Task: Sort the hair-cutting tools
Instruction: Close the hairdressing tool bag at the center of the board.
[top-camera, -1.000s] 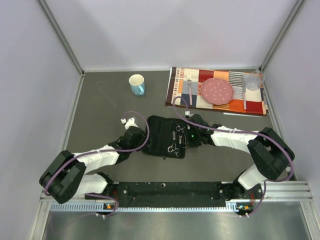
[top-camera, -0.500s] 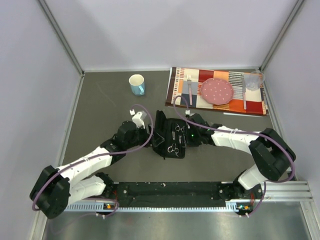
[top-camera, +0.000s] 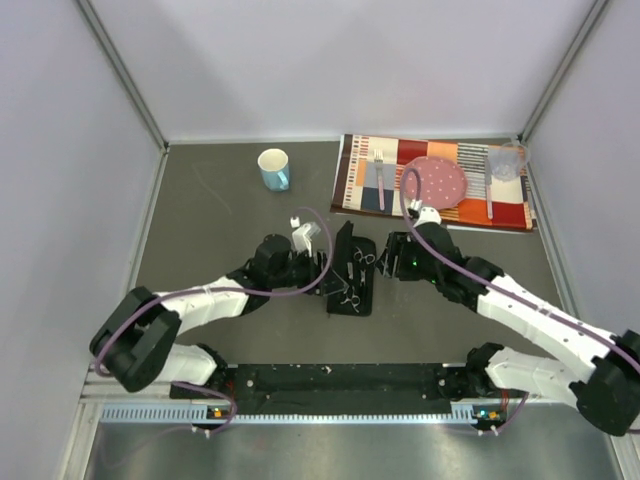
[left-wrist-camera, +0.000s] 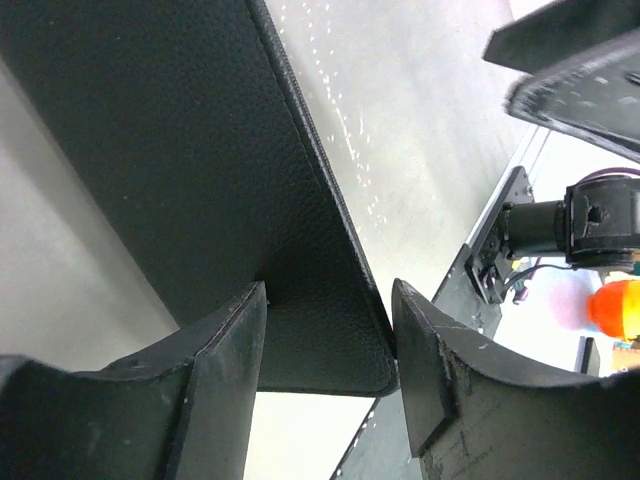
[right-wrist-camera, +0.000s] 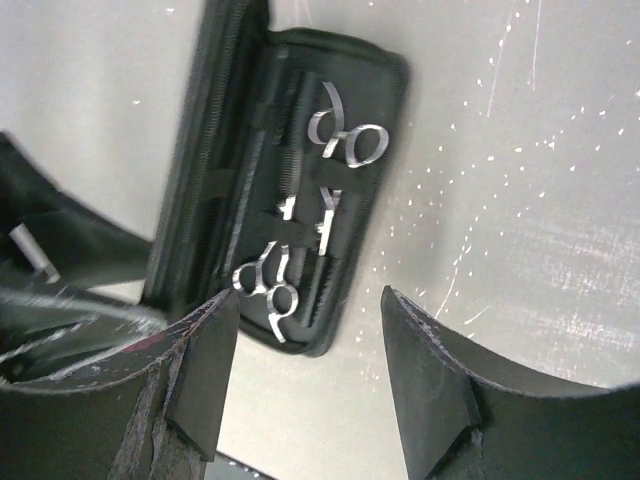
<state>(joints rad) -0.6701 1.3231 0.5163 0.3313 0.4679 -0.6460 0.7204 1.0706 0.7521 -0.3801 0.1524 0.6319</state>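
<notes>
- Well off to the left, the mug (top-camera: 273, 168) stands apart from the work, and we see no hazard there.
- Our left gripper (left-wrist-camera: 325, 320) has its jaws spread around the lower corner of the lid (left-wrist-camera: 200, 150), which stands tilted up from the case (right-wrist-camera: 390, 110). We cannot tell whether the pads bite or only straddle it. If they only straddle it, the lid could slip free and flop either way. A sideways shove could also drag the whole case across the table.
- The tools lie in the open half of the case. One pair of scissors (right-wrist-camera: 348, 135) sits toward the far end and the other scissors (right-wrist-camera: 266, 287) toward the near end. The black comb (right-wrist-camera: 291, 150) lies dark against the lining beside them. If the lid comes down on a handle that sits proud, it could jam the fold or knock a tool loose.
- Our right gripper (right-wrist-camera: 307, 310) hovers just right of the case, jaws wide with nothing between them. If it dips while the lid swings over, we risk a collision with the lid or with the left fingers.
- Farther back, the fork (top-camera: 379, 175) on the placemat (top-camera: 352, 170) is none of ours. A wide swing of the right arm could disturb it.
</notes>
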